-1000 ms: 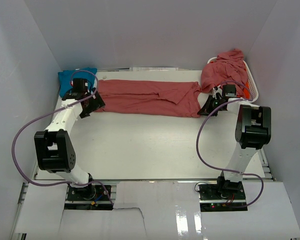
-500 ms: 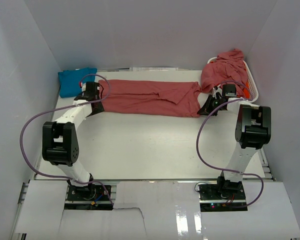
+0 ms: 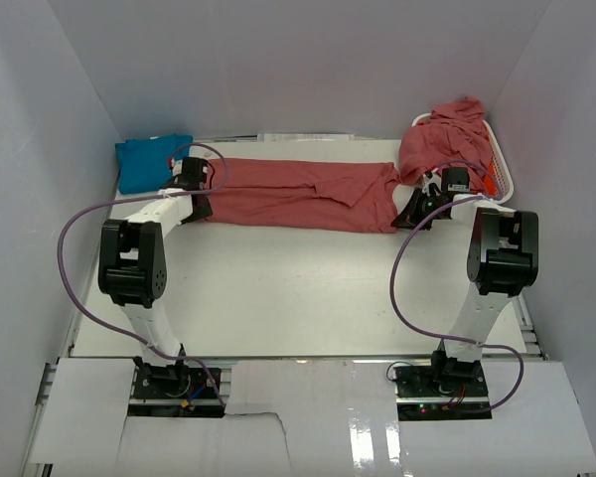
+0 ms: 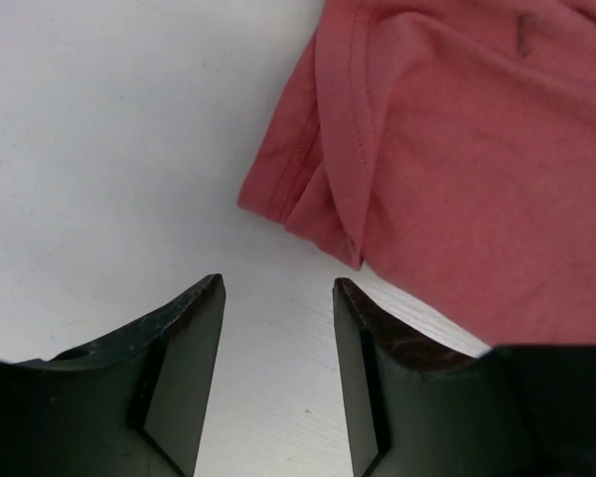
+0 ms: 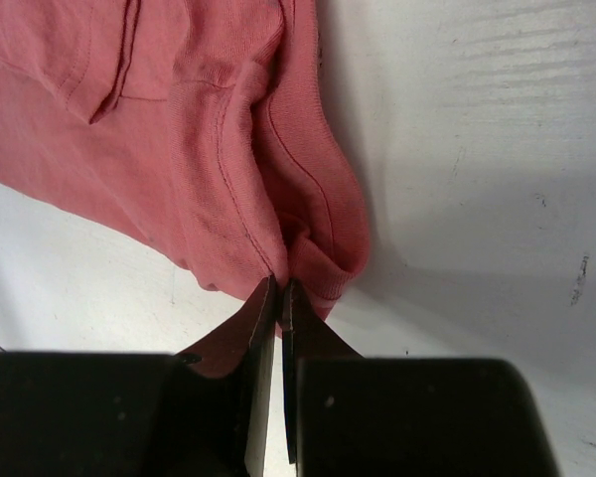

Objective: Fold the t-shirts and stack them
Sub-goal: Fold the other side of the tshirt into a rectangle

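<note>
A dusty rose-red t-shirt (image 3: 293,194) lies stretched across the back of the table. My left gripper (image 3: 201,202) is open at its left end; in the left wrist view (image 4: 278,288) the shirt's corner (image 4: 318,214) lies just ahead of the fingertips, untouched. My right gripper (image 3: 409,217) is shut on the shirt's right edge; the right wrist view (image 5: 279,288) shows the hem (image 5: 308,248) pinched between the fingers. A folded turquoise t-shirt (image 3: 144,161) lies at the back left. More rose-red shirts (image 3: 442,139) are heaped on the basket, with a bit of orange (image 3: 489,179) showing.
The white slatted basket (image 3: 502,169) stands at the back right against the wall. White walls close in the table on the left, back and right. Purple cables loop from both arms over the table (image 3: 298,288).
My left arm has swung right from beside the turquoise shirt to the left end of the spread rose-red shirt. The right arm and the shirts have not moved.
</note>
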### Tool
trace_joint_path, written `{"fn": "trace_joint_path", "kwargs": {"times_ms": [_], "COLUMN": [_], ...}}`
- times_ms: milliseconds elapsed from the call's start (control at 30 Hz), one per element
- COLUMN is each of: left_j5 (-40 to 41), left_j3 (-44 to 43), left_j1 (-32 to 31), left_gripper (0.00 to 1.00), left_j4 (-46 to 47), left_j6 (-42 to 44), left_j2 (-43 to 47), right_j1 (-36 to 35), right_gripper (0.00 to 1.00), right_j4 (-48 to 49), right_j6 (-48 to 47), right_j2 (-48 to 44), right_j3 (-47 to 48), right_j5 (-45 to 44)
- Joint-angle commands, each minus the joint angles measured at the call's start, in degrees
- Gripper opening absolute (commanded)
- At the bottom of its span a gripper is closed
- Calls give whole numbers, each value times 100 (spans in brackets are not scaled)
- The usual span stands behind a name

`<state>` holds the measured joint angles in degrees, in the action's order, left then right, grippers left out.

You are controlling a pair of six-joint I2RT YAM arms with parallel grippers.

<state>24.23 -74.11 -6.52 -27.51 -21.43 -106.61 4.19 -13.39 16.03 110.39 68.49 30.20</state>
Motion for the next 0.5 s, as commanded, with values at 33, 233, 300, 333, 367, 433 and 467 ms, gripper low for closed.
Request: {"fn": "trace_joint_path", "kwargs": {"times_ms": [33,233,300,333,367,433,467], "left_j5": [-146,-287,-322,-366,-401,-384,-366], "left_j3": [-297,-429,-447,-456,-473,-508,-534], "left_j1": [-51,-77,-95,-103,-95,-130,-138], "left_gripper": [58,57,56,56,56,55,55], "left_j4": [149,149,167,175,184,184,184], "left_j6": [-168,-256,-283,-291,-300,-309,-300], "left_j2": [53,-114,-132,-184,-211,-307,-334], "right_j1": [30,30,30,30,30,30,30], "right_gripper": [8,8,8,8,8,8,8], "right_j4": [152,144,152,144,135,143,143], "right_j6": [-30,-30,-30,-30,-30,-30,-30], "right_j2": [26,62,79,97,97,106,106], "right_j3": [121,173,200,209,217,226,235], "right_j5": [101,101,109,109,109,109,118]}}
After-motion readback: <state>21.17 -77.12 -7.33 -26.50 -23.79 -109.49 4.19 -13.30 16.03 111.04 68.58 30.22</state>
